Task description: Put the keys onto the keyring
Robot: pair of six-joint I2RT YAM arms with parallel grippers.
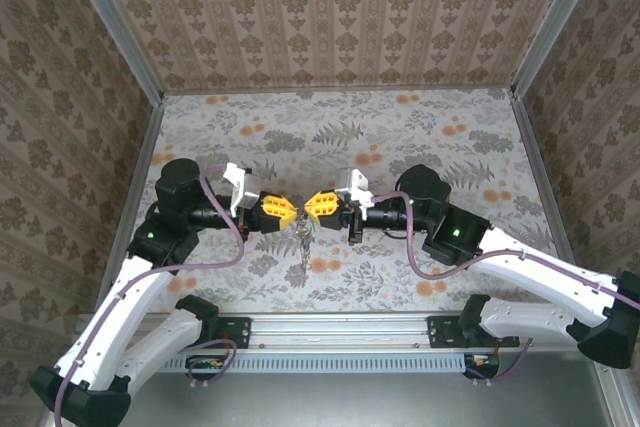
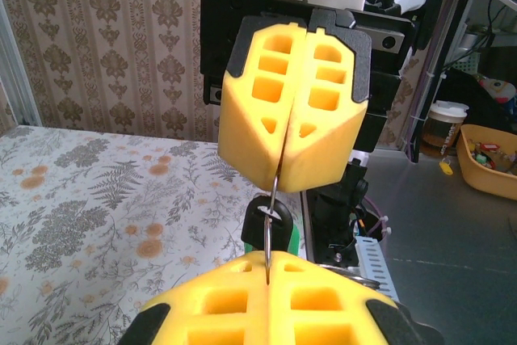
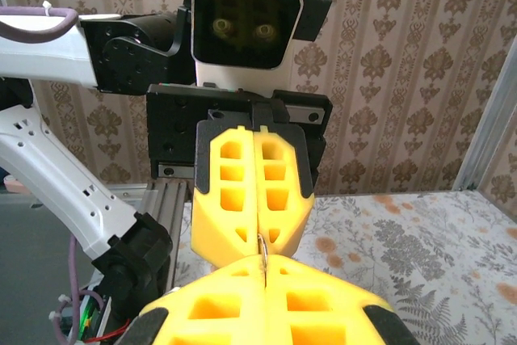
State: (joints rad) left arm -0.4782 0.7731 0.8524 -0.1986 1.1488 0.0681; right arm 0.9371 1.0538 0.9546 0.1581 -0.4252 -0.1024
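- The left gripper, its blocky yellow fingers pressed together, pinches one side of the thin grey metal keyring
- The right gripper, fingers likewise closed, pinches the opposite side, so the wire spans the small gap between the two tips
- The keyring is held in the air above the flower-patterned table, about midway between the arms, and the small metal keys hang in a bunch just under the meeting tips
- In the left wrist view a dark key head sits on the wire between the two pairs of fingers, with something green just behind it; I cannot tell whether every key is fully threaded
- The step in hand looks like working a key along the ring's coil
- It is best done with both pinches firm, one wrist turning slightly against the other rather than pulling apart, since so thin a wire could slip from the pads or bend
- A bare stretch of wire between the tips would give the key room to travel; at present the tips stand very close together, so room is short
- Both arms bend inward from their bases, wrists roughly level, and the fingers point straight at each other, nearly in one line, with their seams upright
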